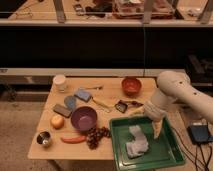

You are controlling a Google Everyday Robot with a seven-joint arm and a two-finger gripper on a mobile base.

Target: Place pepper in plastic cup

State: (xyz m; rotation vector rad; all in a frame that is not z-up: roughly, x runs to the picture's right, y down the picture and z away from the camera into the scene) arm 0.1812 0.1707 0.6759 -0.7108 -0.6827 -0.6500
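The pepper point(73, 139), slim and red-orange, lies flat near the table's front edge, between a small metal cup point(44, 139) and a bunch of dark grapes point(97, 135). The plastic cup point(60, 82), white and cylindrical, stands upright at the table's far left corner. My gripper point(157, 128) hangs at the end of the white arm point(172, 92) on the right, pointing down over the back of a green tray point(162, 150). It is far from both the pepper and the cup, and nothing shows in it.
On the wooden table point(112, 93) are a purple bowl point(83, 118), a round yellow-orange fruit point(57, 121), a red-brown bowl point(131, 86), a blue sponge point(83, 95), a dark block point(62, 110) and some utensils point(102, 104). A crumpled white cloth point(136, 142) lies in the tray.
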